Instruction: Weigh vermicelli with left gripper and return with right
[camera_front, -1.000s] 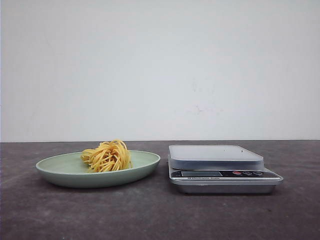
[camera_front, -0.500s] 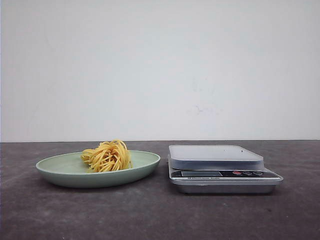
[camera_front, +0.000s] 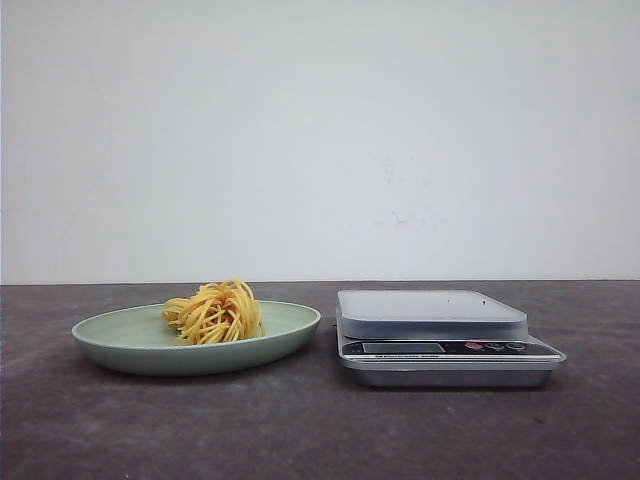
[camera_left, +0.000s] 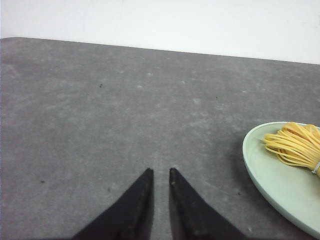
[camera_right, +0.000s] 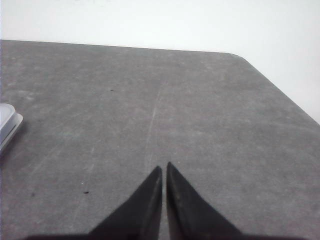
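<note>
Both grippers hang over bare table: left gripper (camera_left: 160, 171) nearly closed with a thin gap, right gripper (camera_right: 164, 166) pressed together, neither holding anything. Farther off, the vermicelli (camera_front: 214, 312) sits on the green plate (camera_front: 130, 352), left of the scale (camera_front: 440, 338).

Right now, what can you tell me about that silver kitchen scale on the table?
The scale is a low, silver-grey device with a flat, pale rectangular weighing platform on top, which is bare. Its sloped front panel holds a small display and a few buttons, too small to read. It sits flat on the dark grey table, to the right of the pale green plate and apart from it. Only its corner shows in the right wrist view.
</note>
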